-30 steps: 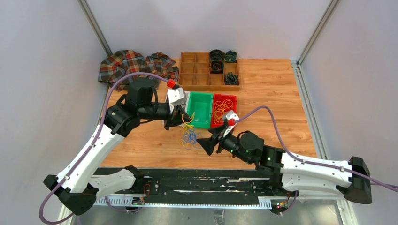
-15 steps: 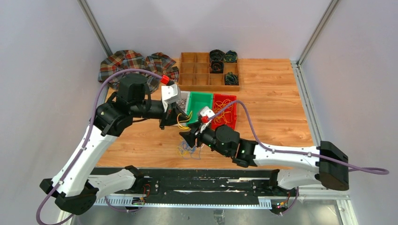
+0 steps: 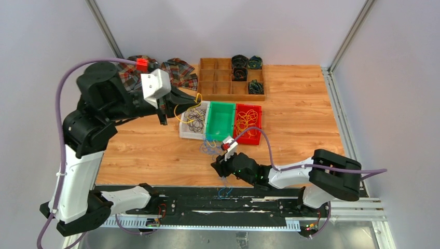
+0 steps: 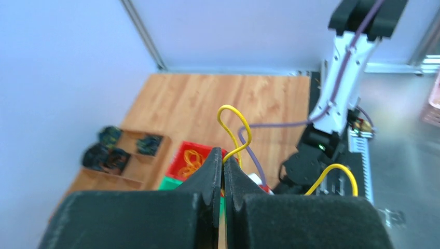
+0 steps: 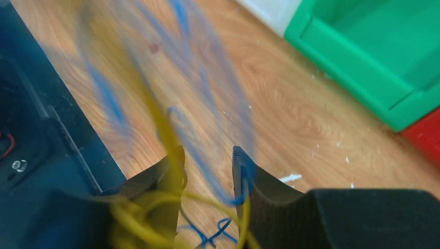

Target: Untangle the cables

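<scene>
In the top external view the left gripper (image 3: 193, 97) is held high at the left. Its fingers are pressed fully together on a thin yellow cable (image 4: 248, 136), which is seen in the left wrist view springing in a stiff, wiry loop above the tips. Below it, dark wiry loops are gathered in a white tray (image 3: 181, 134). A glossy green tray (image 3: 220, 122) beside it appears bare inside, and yellow loops are piled in a red tray (image 3: 259, 136). The task is judged well advanced, the colours apparently being sorted. A small blue-and-yellow clump of cables (image 3: 209, 150) hangs in the air over the grained wooden table (image 3: 311, 119), just before the green tray. The right gripper (image 5: 207, 158) is set low at the near edge. Its jaws are half parted, with blurred blue and yellow strands running between them, and no firm grip can be made out.
</scene>
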`<state>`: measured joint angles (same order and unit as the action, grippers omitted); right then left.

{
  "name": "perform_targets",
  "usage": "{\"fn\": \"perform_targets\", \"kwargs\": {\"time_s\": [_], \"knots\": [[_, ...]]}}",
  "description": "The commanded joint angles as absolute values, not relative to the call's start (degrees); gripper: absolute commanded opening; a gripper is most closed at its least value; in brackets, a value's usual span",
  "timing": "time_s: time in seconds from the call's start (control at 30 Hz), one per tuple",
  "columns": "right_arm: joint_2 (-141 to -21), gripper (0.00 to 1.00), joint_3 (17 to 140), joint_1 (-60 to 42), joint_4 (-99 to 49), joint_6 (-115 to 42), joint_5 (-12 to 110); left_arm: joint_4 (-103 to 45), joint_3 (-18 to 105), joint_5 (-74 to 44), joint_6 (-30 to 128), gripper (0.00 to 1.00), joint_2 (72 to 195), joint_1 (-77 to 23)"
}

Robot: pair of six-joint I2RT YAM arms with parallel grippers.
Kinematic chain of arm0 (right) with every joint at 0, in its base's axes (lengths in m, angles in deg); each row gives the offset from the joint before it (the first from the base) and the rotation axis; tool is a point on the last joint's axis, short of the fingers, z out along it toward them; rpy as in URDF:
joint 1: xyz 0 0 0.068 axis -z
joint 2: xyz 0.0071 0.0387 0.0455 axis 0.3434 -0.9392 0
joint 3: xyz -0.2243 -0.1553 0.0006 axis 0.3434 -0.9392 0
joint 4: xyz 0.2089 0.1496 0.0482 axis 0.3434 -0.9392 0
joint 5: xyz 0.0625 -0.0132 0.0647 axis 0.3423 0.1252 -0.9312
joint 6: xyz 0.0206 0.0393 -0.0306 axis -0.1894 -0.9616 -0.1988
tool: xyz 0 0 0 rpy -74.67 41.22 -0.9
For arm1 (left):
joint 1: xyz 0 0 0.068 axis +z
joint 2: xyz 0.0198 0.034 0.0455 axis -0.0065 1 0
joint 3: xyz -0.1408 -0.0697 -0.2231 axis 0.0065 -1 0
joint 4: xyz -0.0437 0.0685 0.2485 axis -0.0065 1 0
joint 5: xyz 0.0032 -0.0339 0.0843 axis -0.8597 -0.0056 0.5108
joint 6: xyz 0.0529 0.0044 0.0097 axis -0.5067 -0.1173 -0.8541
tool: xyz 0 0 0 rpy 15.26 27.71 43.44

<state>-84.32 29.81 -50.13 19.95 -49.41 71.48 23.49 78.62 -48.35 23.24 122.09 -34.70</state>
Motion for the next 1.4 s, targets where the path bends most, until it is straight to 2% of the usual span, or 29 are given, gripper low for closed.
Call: {"fn": "perform_targets", "kwargs": {"time_s": [0.0, 0.27, 0.47, 0.67, 0.9, 1.23, 1.37], "knots": [[-87.00, 0.39, 27.22, -49.75, 25.23, -53.31, 71.30, 22.74, 86.89, -42.63, 20.75, 0.00, 124.11, -35.00], [-88.10, 0.41, 25.55, -50.07, 24.92, -53.10, 72.44, 22.48, 98.13, -35.09, 16.54, 0.00, 127.48, -35.00], [-75.99, 0.59, 29.47, -50.14, 14.95, -47.19, 76.53, 22.40, 95.24, -35.49, 16.19, 0.00, 126.26, -35.00], [-63.19, 0.70, 37.43, -50.23, 3.76, -40.32, 73.69, 22.39, 91.35, -35.82, 15.81, 0.00, 124.83, -35.00], [-59.52, 0.71, 44.28, -50.32, -1.43, -36.18, 68.90, 22.39, 90.14, -36.34, 15.78, 0.00, 124.51, -35.02], [-63.75, 0.71, 52.73, -52.43, 0.13, -34.11, 65.64, 22.41, 88.97, -36.20, 15.90, 0.00, 124.13, -35.00], [-67.16, 0.64, 55.11, -52.42, 0.03, -31.85, 68.97, 22.39, 89.08, -36.54, 16.37, 0.00, 123.91, -35.00]]}}
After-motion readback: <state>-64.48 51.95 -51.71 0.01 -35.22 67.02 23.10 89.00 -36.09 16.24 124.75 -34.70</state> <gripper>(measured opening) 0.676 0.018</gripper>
